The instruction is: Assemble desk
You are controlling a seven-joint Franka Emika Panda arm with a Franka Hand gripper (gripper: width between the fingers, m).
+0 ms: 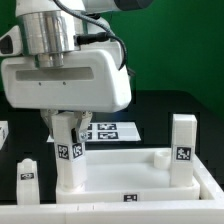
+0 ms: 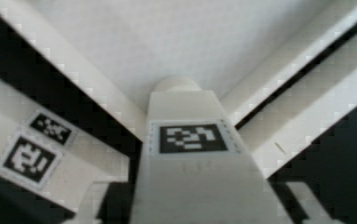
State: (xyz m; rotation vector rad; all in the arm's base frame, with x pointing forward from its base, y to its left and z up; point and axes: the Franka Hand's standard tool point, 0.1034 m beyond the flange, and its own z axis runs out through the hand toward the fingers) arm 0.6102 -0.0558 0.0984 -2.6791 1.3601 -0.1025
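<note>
Exterior view: the gripper [image 1: 66,124] is seen above the corner of the panel [image 1: 140,172] at the exterior view's left. Its jaws are clamped on the top of the held leg [image 1: 68,158], which is kept upright with its foot at that corner. Whether the foot is seated in the socket cannot be told. A 2nd leg [image 1: 183,150] is stood upright at the panel's right end. A 3rd leg [image 1: 27,181] is lying on the table [image 1: 160,110], left of the panel and apart from it. The marker board [image 1: 108,130] is laid beyond the panel. In the wrist view, the held leg [image 2: 196,175] is shown with 1 tag [image 2: 193,138] facing the camera.
</note>
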